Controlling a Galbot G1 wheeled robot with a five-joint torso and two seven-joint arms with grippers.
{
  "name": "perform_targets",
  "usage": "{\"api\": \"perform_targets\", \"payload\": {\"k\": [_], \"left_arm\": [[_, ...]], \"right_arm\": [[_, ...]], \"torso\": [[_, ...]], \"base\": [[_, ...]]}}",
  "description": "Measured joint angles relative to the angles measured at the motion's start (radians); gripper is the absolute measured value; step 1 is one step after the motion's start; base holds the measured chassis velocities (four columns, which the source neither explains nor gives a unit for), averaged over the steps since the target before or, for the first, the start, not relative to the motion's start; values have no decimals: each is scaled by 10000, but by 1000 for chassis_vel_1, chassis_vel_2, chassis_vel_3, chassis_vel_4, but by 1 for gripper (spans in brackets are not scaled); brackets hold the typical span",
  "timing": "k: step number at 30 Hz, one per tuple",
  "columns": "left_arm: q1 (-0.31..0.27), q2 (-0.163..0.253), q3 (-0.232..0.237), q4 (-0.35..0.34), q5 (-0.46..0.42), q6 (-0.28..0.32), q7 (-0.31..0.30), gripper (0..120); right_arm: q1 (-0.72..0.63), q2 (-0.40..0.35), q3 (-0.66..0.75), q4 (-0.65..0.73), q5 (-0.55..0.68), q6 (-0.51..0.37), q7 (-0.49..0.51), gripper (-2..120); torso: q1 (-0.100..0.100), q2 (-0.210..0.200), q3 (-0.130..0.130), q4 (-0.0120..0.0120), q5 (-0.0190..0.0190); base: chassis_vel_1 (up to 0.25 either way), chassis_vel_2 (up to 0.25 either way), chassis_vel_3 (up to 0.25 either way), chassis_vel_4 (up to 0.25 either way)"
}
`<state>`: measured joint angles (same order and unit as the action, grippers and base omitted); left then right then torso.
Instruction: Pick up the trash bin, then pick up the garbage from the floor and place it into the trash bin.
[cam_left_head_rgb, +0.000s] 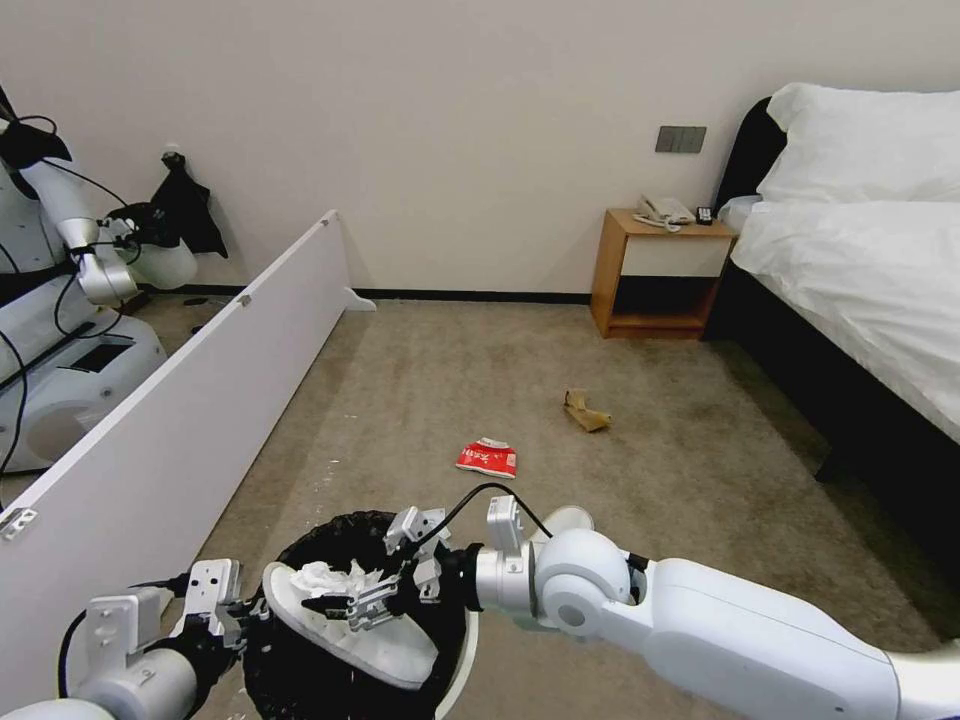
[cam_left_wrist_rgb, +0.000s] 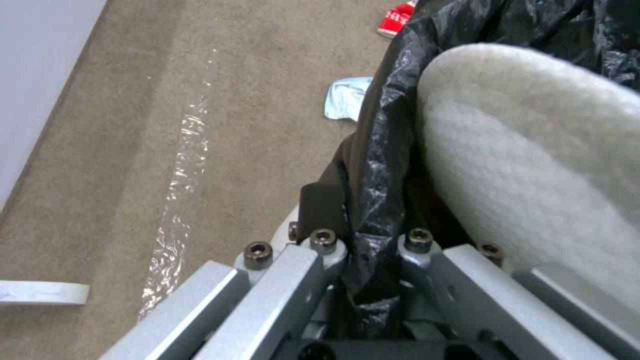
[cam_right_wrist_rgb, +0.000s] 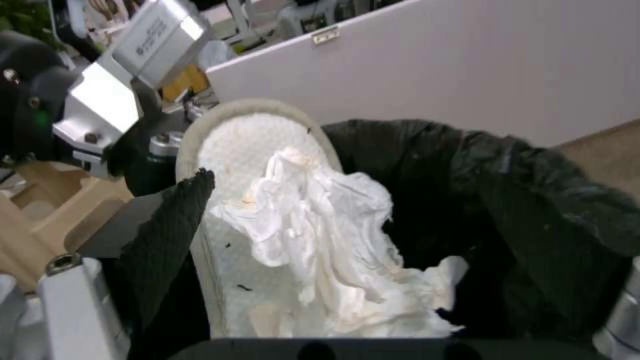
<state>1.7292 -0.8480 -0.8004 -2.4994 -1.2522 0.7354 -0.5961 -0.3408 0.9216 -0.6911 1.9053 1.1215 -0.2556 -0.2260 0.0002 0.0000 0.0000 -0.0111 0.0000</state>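
Observation:
The trash bin (cam_left_head_rgb: 340, 530), lined with a black bag (cam_left_wrist_rgb: 387, 150), hangs low in front of me in the head view. My left gripper (cam_left_head_rgb: 245, 610) (cam_left_wrist_rgb: 363, 240) is shut on its rim, with bag plastic pinched between the fingers. A white slipper (cam_left_head_rgb: 370, 640) (cam_left_wrist_rgb: 533, 165) (cam_right_wrist_rgb: 247, 140) lies across the bin's mouth with a crumpled white tissue (cam_left_head_rgb: 325, 577) (cam_right_wrist_rgb: 320, 225) on top of it. My right gripper (cam_left_head_rgb: 345, 605) (cam_right_wrist_rgb: 407, 240) hovers open just above the tissue. On the floor (cam_left_head_rgb: 450, 400) beyond lie a red snack packet (cam_left_head_rgb: 487, 457) (cam_left_wrist_rgb: 400, 17) and a crumpled brown paper bag (cam_left_head_rgb: 586, 411).
A long white board (cam_left_head_rgb: 200, 400) stands along my left, with another robot (cam_left_head_rgb: 60, 300) behind it. A wooden nightstand (cam_left_head_rgb: 660, 270) and a bed (cam_left_head_rgb: 860, 290) with a dark base close off the right. A pale crumpled scrap (cam_left_wrist_rgb: 347, 97) lies on the carpet beside the bin.

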Motion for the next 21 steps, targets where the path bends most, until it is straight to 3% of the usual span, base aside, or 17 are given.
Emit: {"api": "perform_targets", "payload": {"k": [18,19,21], "left_arm": [[31,-57,-17,29,7,-1,-20,2],[43,-80,-34,28,10,0,-23,2],[88,-128,-96,17,19,-2,-30,2]], "right_arm": [[-505,-841,1125,802,-56,198,-169,100],[-639,-953,1339,921,-57,215,-172,100],[-1717,-1574,3126,1393,-205,467,190,100]], "torso": [[-1,0,0,1,0],[-1,0,0,0,0],[-1,0,0,-1,2]], "base": [[0,0,0,0],[0,0,0,0],[0,0,0,0]]}}
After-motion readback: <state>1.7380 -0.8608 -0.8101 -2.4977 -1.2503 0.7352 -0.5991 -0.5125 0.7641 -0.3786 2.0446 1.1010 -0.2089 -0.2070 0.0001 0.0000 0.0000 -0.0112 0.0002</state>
